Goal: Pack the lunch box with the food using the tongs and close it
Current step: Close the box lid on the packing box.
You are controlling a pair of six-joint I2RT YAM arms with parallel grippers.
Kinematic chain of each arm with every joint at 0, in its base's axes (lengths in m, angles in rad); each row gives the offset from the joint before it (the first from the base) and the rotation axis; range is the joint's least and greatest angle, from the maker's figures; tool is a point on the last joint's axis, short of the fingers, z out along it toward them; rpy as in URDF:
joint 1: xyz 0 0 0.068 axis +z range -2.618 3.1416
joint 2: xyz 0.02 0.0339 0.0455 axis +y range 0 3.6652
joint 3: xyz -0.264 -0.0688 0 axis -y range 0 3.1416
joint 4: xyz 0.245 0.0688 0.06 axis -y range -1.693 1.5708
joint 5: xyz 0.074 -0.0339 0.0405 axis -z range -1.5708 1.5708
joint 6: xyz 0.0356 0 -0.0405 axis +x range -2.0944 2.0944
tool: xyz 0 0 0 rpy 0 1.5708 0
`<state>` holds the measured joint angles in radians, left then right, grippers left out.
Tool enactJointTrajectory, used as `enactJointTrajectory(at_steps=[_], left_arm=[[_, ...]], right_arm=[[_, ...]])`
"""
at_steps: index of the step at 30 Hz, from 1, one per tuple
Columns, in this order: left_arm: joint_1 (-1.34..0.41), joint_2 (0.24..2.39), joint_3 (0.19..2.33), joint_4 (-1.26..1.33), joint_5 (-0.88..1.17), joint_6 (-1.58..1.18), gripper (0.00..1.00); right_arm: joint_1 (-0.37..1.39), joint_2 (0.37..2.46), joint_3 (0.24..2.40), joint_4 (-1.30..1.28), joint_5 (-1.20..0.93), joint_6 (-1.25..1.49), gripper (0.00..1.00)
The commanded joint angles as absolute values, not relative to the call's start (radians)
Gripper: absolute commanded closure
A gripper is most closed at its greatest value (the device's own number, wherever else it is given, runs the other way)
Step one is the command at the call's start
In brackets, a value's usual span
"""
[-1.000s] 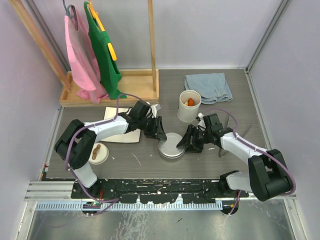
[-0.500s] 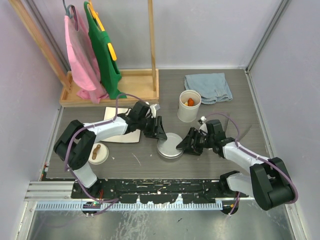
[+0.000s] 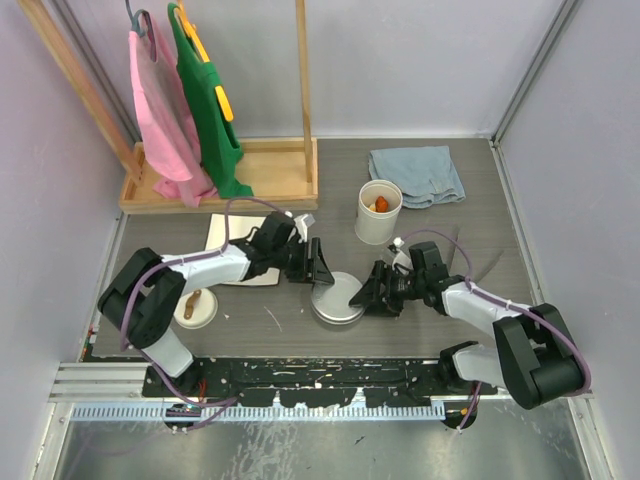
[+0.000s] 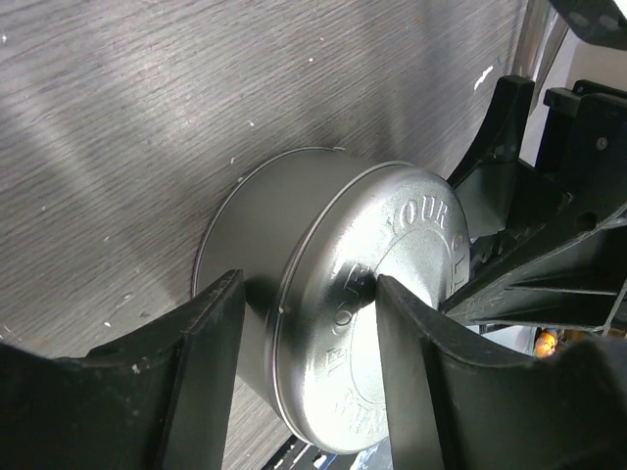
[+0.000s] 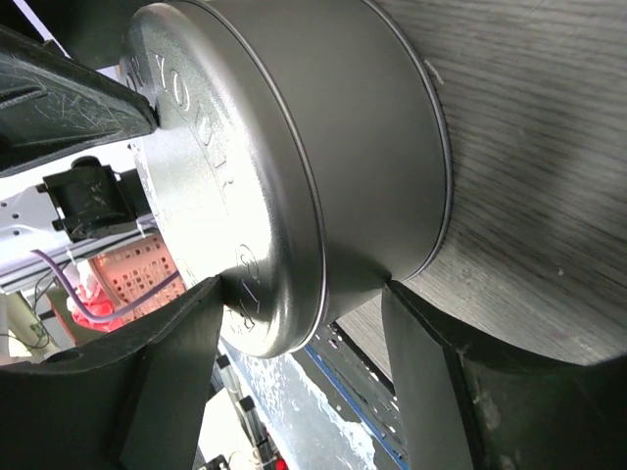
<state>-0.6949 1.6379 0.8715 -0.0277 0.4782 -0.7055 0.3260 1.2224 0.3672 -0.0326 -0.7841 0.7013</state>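
1. Steel sat at the middle of the counter (image 3: 290, 335): the lunch box's shallow round steel tin (image 4: 284, 235) stood flat on the grey wood-grain. Its flat steel lid (image 3: 336, 298) was on top, and we could read "YOUR" in the raised lettering.
2. We found the left fingers (image 3: 320, 272) at the tin's far-left edge, parted roughly halfway. In the left wrist view one tip lay on the lid's face and the other against the wall, low by the counter. We could not tell whether they squeezed or only touched.
3. We found the right fingers (image 3: 372, 298) at the tin's right edge, parted about as far. One tip was at the lid's rim and the other at the foot of the wall. Here too we could not tell whether there was a grip.
4. The two sets of fingers faced each other across the tin, near but apart.
5. The white tub (image 3: 379, 225) stood upright and uncovered behind the tin, apart from it, with an orange piece of food (image 3: 381, 204) inside.
6. The white round lid (image 3: 196, 306) with its brown handle lay near the counter's left edge, well apart from the tub.
7. The white square plate (image 3: 222, 232) lay partly hidden under the left forearm.
8. We noted a blue-grey cloth (image 3: 417, 175) at the far right. A wooden rack (image 3: 265, 165) at the far left held a pink garment (image 3: 155, 110) and a green garment (image 3: 208, 110).
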Motion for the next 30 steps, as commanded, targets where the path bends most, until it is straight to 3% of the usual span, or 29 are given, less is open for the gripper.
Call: enactJointTrajectory(at_steps=[1, 3, 5, 16, 30], left_arm=[[-0.752, 1.609, 0.816, 0.010, 0.509, -0.784, 0.50], [-0.752, 1.589, 0.793, 0.033, 0.496, -0.808, 0.49], [-0.752, 1.569, 0.779, 0.032, 0.478, -0.819, 0.40], [-0.752, 1.394, 0.775, -0.107, 0.334, -0.845, 0.18], [-0.754, 1.294, 0.696, -0.200, 0.268, -0.941, 0.19]], right_arm=[[0.351, 1.259, 0.362, 0.004, -0.794, 0.629, 0.33], [0.351, 1.253, 0.359, 0.002, -0.781, 0.638, 0.34], [0.352, 1.239, 0.359, 0.001, -0.763, 0.644, 0.34], [0.353, 1.191, 0.406, -0.054, -0.795, 0.613, 0.30], [0.364, 1.200, 0.442, -0.143, -0.769, 0.535, 0.31]])
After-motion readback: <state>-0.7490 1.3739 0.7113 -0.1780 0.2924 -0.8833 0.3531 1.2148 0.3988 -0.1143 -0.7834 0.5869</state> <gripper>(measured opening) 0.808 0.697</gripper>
